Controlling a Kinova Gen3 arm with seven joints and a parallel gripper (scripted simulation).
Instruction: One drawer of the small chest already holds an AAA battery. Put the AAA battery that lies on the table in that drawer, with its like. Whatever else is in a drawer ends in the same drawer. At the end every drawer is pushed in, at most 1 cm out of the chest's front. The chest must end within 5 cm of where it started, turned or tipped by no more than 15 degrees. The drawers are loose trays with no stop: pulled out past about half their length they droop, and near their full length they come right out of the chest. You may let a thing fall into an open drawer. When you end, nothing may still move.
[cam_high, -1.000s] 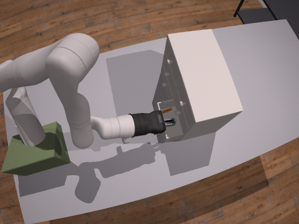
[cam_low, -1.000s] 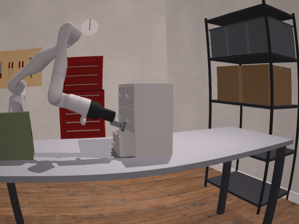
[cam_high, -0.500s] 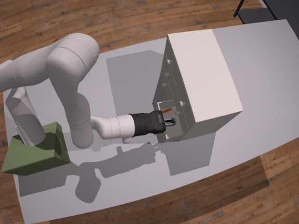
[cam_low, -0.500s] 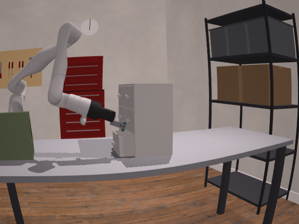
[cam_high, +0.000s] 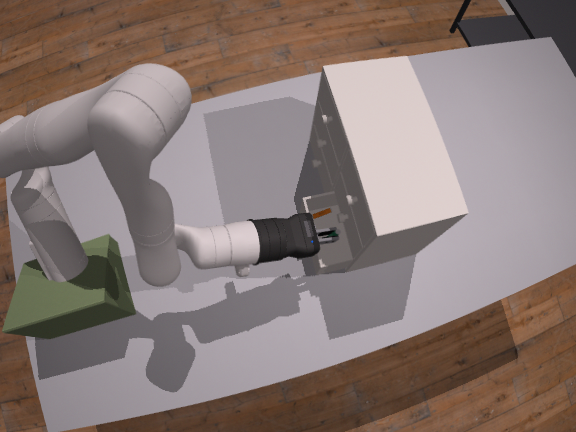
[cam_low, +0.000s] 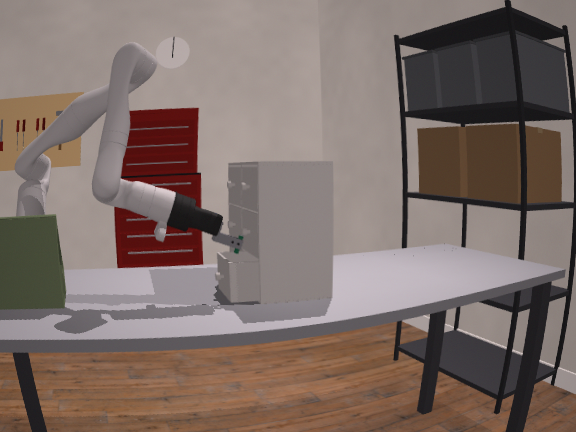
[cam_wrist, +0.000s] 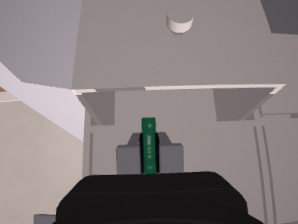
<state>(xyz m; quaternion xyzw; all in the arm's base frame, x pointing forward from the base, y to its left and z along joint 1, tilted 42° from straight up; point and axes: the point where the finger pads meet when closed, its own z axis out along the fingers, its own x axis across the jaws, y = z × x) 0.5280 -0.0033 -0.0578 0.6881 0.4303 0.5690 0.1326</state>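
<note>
The small grey chest stands on the table and also shows in the exterior view. Its bottom drawer on the near column is pulled out a short way; the other drawers are pushed in. My gripper is shut on a green AAA battery and holds it just above the open drawer, close to the chest's front. The battery also shows between the fingers in the exterior view. A small orange thing lies inside the open drawer; what it is cannot be told.
A green block holds the arm's base at the table's left end. A black shelf rack with boxes stands off the table to the right. A red tool cabinet stands behind the table.
</note>
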